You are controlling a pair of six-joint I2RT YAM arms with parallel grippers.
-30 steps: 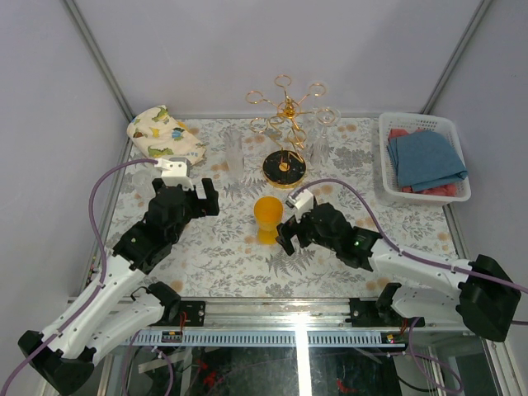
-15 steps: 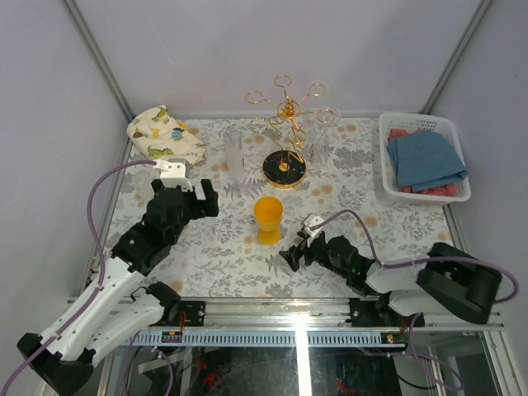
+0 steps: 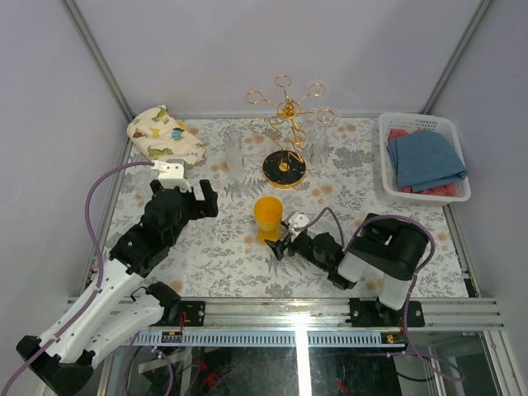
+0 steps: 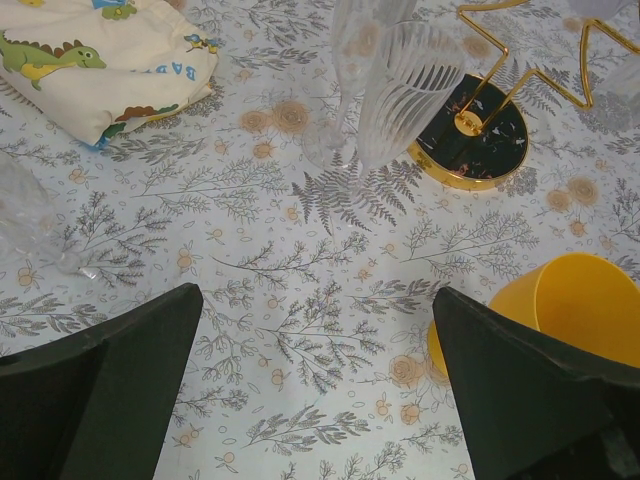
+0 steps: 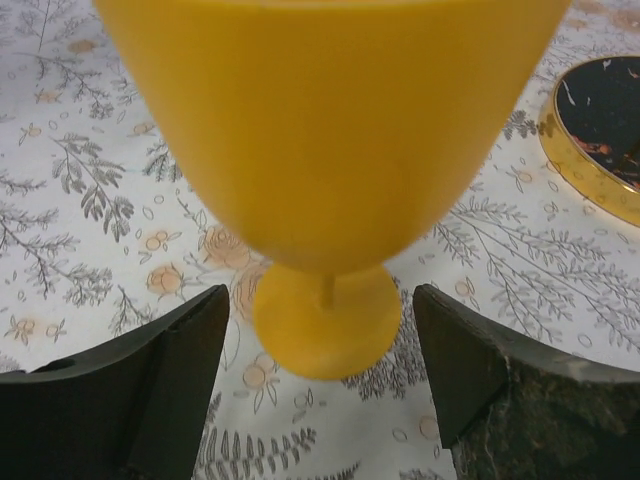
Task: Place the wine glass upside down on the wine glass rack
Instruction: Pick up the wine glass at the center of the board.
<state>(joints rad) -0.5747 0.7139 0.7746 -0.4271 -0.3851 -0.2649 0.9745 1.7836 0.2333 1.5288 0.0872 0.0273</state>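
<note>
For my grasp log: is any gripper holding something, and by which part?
Nothing is held. The right gripper is open around the yellow goblet, at its foot, without contact; the left gripper is open and empty.

Fern-and-flower printed table cover [image 3: 206, 256] over the whole surface. Folded cream cloth with dinosaur print [image 3: 163, 132] in the 10 o'clock corner. White slatted basket [image 3: 385, 161] at the 2 o'clock edge, with a folded blue cloth [image 3: 426, 158] on top inside and a red cloth [image 3: 441, 190] showing beneath it. Clear ribbed glass [image 3: 234, 153] stands at 11 o'clock from centre.
</note>
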